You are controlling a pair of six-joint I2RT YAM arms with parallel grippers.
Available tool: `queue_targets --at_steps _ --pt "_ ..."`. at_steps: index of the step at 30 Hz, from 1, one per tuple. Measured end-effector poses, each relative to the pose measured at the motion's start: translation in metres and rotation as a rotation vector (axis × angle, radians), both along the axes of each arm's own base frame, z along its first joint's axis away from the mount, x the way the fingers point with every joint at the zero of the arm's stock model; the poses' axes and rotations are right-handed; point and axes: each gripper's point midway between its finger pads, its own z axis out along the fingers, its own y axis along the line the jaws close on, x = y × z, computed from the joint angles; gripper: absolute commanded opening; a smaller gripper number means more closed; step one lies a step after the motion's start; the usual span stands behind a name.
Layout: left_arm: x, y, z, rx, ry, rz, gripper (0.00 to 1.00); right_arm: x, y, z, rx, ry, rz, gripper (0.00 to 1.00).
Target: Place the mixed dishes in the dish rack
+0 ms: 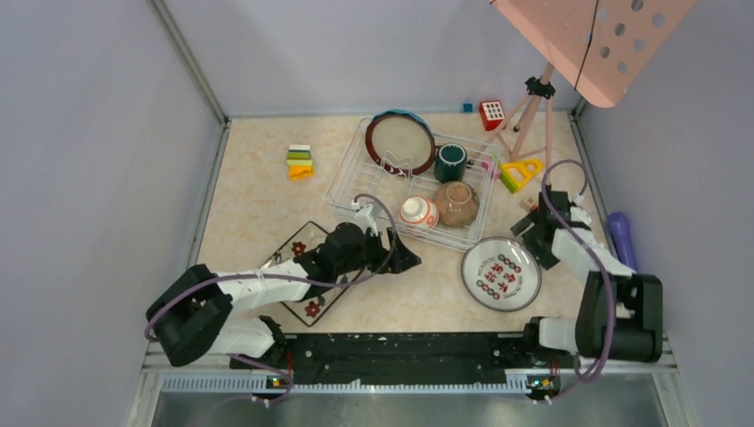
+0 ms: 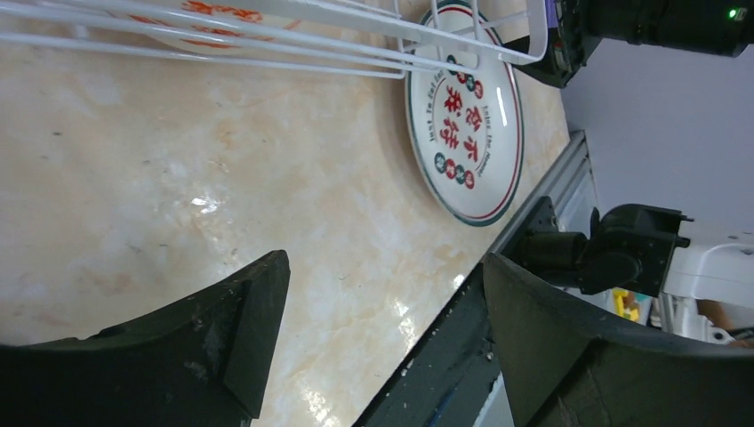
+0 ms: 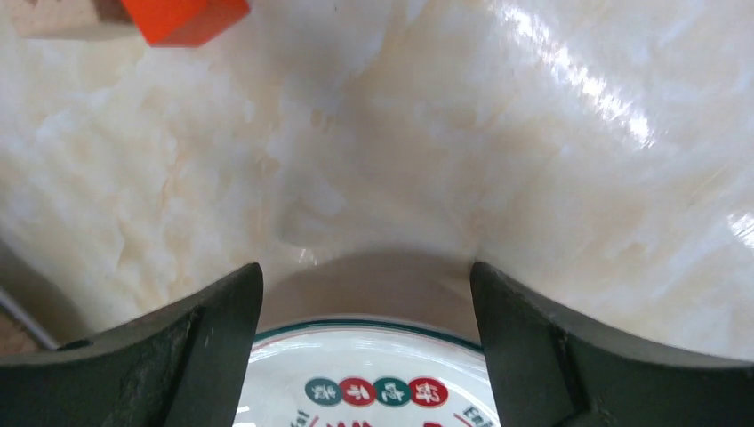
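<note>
The white wire dish rack (image 1: 342,184) holds a brown-rimmed cream plate (image 1: 400,142) on edge with a blue rim just behind it, a teal mug (image 1: 451,162), a tan bowl (image 1: 456,204) and a red-white bowl (image 1: 419,213). The white red-marked plate (image 1: 501,273) lies flat on the table, right of the rack's near corner. The square floral plate (image 1: 307,267) lies under my left arm. My left gripper (image 1: 406,259) is open and empty just in front of the rack (image 2: 267,36), pointing toward the marked plate (image 2: 467,116). My right gripper (image 1: 532,235) is open and empty, low over that plate's rim (image 3: 364,374).
A pink perforated stand (image 1: 587,36) on a tripod stands at the back right. Toy blocks lie left of the rack (image 1: 300,162), right of it (image 1: 519,172) and at the back (image 1: 492,113). A purple cylinder (image 1: 621,236) lies by the right wall. A red block (image 3: 182,13) shows ahead of my right gripper.
</note>
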Motion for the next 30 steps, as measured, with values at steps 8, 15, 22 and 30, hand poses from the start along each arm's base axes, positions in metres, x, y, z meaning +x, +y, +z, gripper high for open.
queue_targets --at_steps 8,15,22,30 --pt "-0.024 -0.025 -0.03 -0.052 0.129 -0.097 0.81 -0.034 0.066 0.011 0.276 -0.193 -0.019 0.8" --pt "-0.051 -0.047 -0.051 -0.059 0.23 -0.167 0.78 -0.055 0.097 0.01 0.396 -0.117 0.034 0.79" --pt "-0.063 -0.062 -0.059 -0.05 0.304 -0.183 0.72 -0.075 0.101 0.012 0.416 -0.103 0.041 0.79" --pt "-0.076 -0.083 -0.082 -0.001 0.416 -0.195 0.0 -0.079 0.101 0.011 0.419 -0.098 0.042 0.79"
